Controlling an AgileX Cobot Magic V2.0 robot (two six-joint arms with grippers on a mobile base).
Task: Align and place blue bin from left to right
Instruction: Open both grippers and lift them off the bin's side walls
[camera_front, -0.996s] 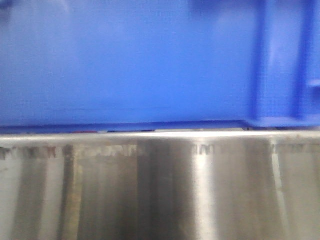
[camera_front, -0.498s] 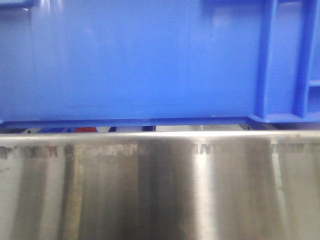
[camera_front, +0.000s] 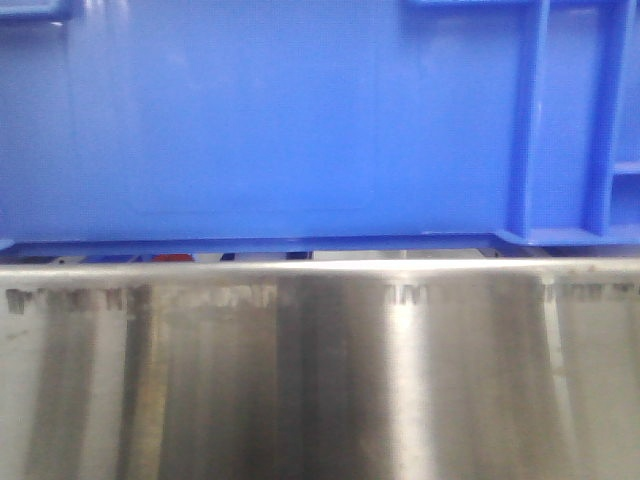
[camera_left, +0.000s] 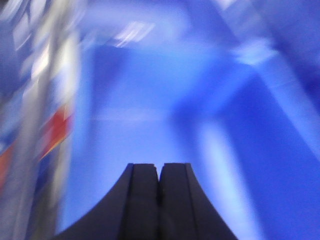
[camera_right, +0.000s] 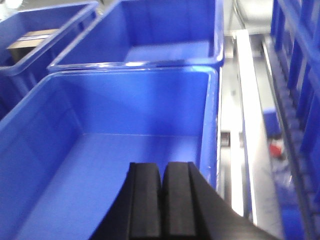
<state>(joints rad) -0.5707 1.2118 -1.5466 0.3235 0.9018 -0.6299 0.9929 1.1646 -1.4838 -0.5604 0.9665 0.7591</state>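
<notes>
In your front view the blue bin (camera_front: 280, 120) fills the upper frame, its flat wall and right-hand ribs just above the steel worktop (camera_front: 320, 370) edge. Your left end effector (camera_left: 160, 172) has its fingers pressed together on nothing, before a blurred blue surface. Your right end effector (camera_right: 162, 172) is likewise closed and empty, above an open tub (camera_right: 125, 150), with another tub (camera_right: 165, 35) behind.
</notes>
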